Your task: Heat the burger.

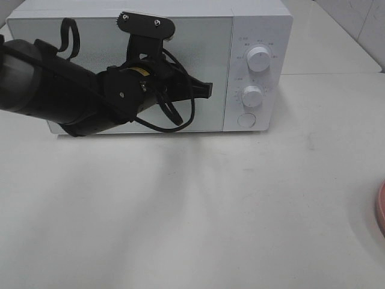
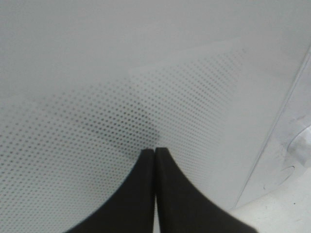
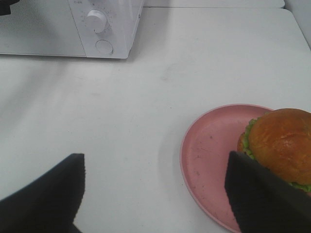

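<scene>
The burger (image 3: 282, 141), with a glossy brown bun and green lettuce, sits on a pink plate (image 3: 209, 150) on the white table. My right gripper (image 3: 154, 158) hovers open above the table just beside the plate, with nothing between its fingers. The white microwave (image 1: 258, 24) stands at the back with its door closed. My left gripper (image 1: 207, 90) is shut and empty, its tips (image 2: 154, 151) right at the dotted door window (image 2: 97, 126), near the door's right edge. In the exterior high view the burger and the right gripper are out of view.
The microwave's control panel holds two knobs (image 1: 258, 58) (image 1: 252, 96) and a round button (image 1: 246, 120). A sliver of the pink plate (image 1: 381, 211) shows at the right edge. The left arm's cable (image 1: 180, 114) hangs in front of the door.
</scene>
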You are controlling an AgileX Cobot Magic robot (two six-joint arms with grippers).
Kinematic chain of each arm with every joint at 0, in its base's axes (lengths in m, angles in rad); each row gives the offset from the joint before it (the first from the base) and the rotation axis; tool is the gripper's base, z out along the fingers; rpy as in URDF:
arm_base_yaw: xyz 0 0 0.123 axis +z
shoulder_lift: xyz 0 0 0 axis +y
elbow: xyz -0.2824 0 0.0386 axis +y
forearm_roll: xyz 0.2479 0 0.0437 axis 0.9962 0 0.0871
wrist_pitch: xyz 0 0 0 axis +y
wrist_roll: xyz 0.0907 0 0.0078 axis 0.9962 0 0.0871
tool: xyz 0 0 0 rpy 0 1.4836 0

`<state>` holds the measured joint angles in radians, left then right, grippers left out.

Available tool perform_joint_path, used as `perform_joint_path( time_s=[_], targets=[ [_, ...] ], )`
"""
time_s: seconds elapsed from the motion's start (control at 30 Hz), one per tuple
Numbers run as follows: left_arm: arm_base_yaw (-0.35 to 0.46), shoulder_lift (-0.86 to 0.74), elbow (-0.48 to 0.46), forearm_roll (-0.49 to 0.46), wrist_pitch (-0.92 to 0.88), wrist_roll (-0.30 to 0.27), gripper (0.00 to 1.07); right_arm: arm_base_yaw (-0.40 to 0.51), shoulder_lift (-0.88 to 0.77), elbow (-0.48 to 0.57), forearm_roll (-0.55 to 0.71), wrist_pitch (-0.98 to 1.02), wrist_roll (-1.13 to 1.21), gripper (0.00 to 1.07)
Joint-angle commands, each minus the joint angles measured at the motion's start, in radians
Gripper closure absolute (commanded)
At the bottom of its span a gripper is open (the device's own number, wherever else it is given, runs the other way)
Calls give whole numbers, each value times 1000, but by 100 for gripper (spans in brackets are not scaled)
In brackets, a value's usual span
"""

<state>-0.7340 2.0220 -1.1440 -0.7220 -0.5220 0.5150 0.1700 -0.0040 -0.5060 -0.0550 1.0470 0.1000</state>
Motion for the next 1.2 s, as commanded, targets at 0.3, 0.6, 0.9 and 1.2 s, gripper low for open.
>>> perform_joint_path(
  time_s=[0.3, 0.6, 0.9, 1.2],
  targets=[
    [-13, -87, 57, -44, -90, 61, 107, -7, -26, 0, -2, -10, -12, 31],
    [-46, -217, 175, -51, 177, 61, 75, -7, -26, 0, -2, -10, -12, 31],
    [-39, -284, 183, -31, 544, 58, 4, -7, -26, 0, -2, -10, -12, 31],
    [-38, -284, 181, 141, 992, 35, 5, -7, -26, 0, -2, -10, -12, 31]
  ],
)
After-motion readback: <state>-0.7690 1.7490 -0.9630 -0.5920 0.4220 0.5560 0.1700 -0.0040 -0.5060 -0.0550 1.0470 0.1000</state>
